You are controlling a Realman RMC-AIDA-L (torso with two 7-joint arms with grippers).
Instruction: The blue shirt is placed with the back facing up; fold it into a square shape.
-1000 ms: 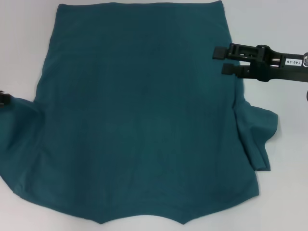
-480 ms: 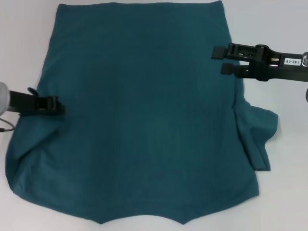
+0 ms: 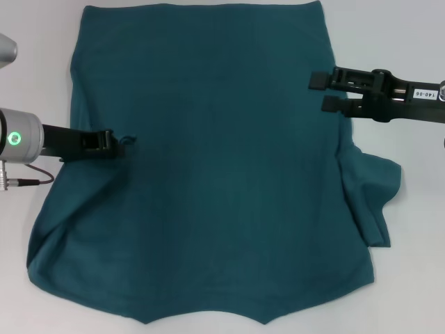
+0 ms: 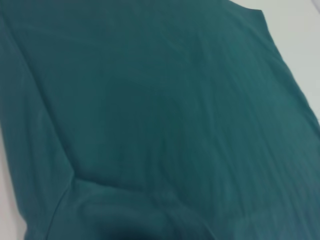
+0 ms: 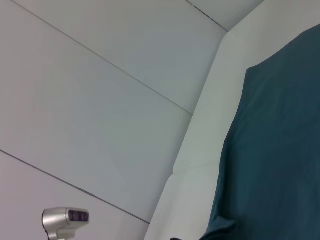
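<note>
The blue shirt lies back up on the white table, plain teal, hem at the far side. My left gripper is over the shirt's left part, shut on the left sleeve, which is drawn inward over the body. At the shirt's right edge, above the rumpled right sleeve, my right gripper is open with nothing between its fingers. The left wrist view is filled with the shirt's cloth. The right wrist view has the shirt's edge against the table.
Bare white table shows on the right of the shirt and at the far left. The left arm's grey wrist with a green light and a cable hangs over the left edge. A white wall stands behind the table.
My left gripper has moved rightward from the table's left edge onto the shirt, dragging the left sleeve in over the body. The right gripper has barely shifted.
</note>
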